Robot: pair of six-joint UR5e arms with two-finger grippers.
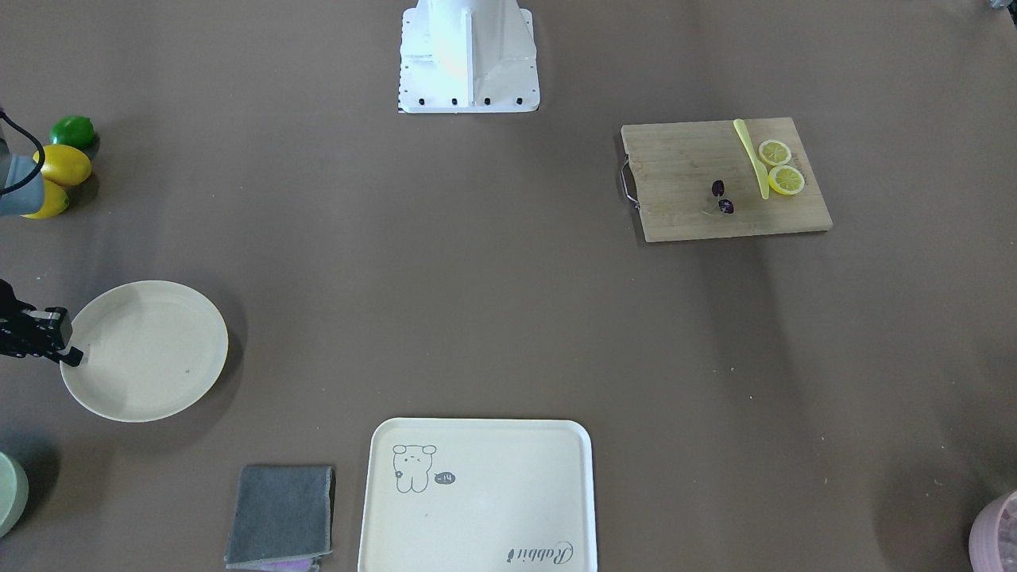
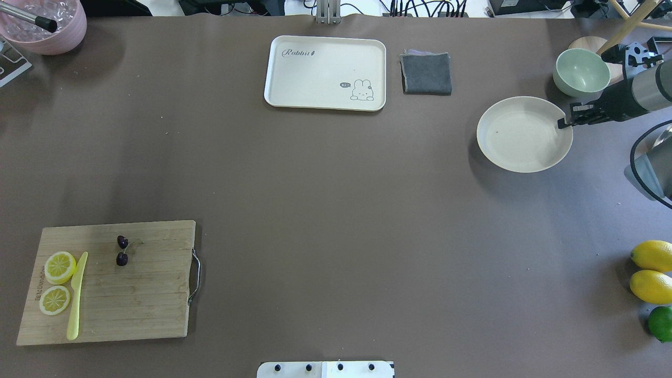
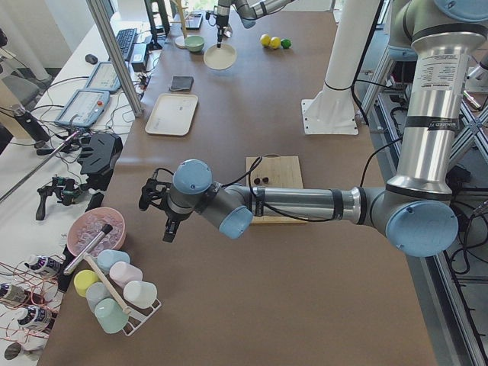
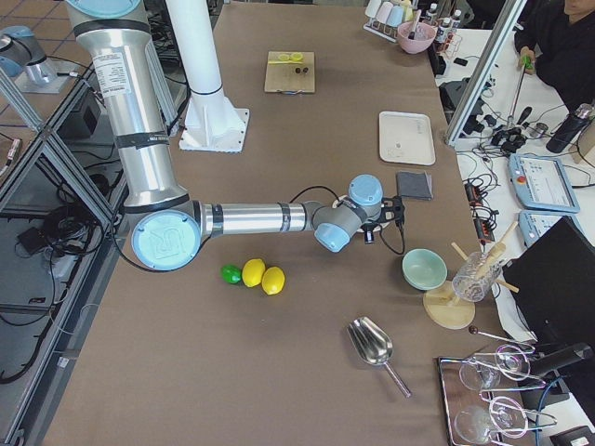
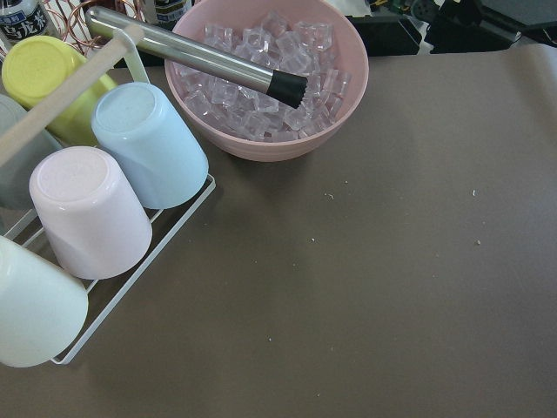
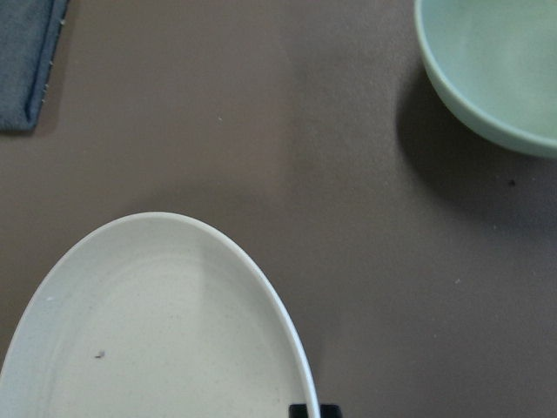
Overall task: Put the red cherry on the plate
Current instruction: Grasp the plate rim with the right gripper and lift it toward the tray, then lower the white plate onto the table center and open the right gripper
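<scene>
Lying on cutting board point(image 2: 147, 294), red cherry point(image 2: 122, 259) well apart from right end effector point(image 2: 566, 122) at plate point(image 2: 517, 152) rim; grip closed on rim.

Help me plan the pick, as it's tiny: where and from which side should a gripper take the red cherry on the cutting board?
Probably from straight above, closing on one round fruit of the red cherry: the stem is thin and lies flat on the cutting board, while the fruits stand proud. The knife lies clear.

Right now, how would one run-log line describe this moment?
red cherry: on wooden cutting board | plate: without cherry | right gripper: at plate rim, closed on it | left gripper: near pink ice bowl, state unclear
</scene>
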